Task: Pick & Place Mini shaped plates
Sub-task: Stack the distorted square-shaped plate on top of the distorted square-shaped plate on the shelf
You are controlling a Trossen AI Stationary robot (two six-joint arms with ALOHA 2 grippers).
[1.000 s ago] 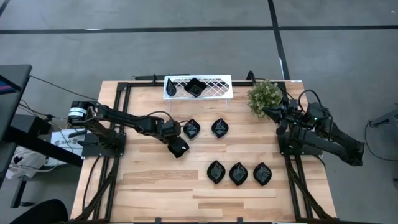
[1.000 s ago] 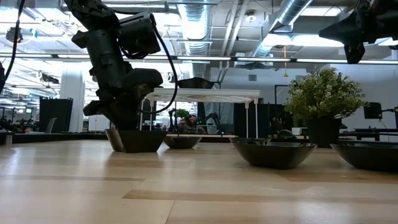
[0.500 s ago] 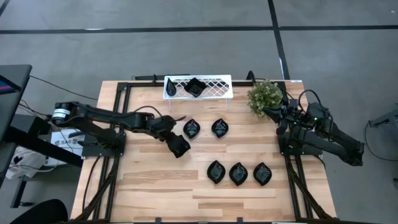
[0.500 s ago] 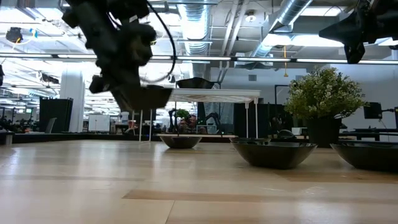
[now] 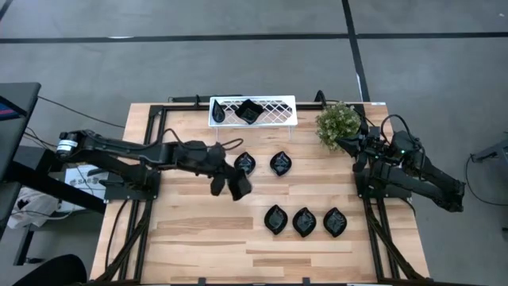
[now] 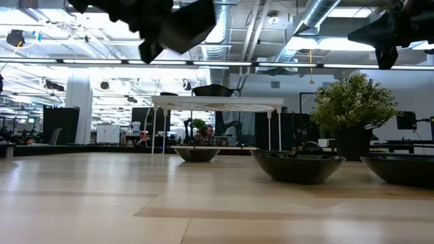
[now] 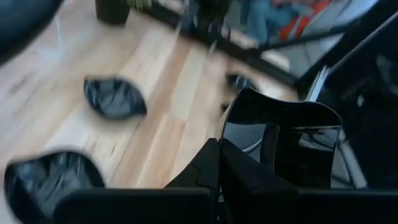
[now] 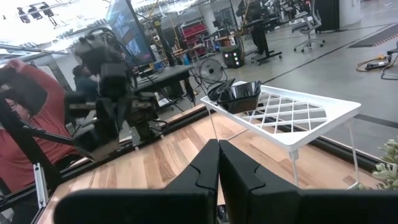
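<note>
Left gripper (image 5: 230, 184) blurred, plate (image 5: 237, 185) half-hidden.

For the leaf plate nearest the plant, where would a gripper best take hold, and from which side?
Judging from its pose, the raised rim. That leaf plate lies flat and open side up, clear of its neighbour. Coming straight down, with one finger inside the rim and one outside at a long side, looks likeliest to hold.
</note>
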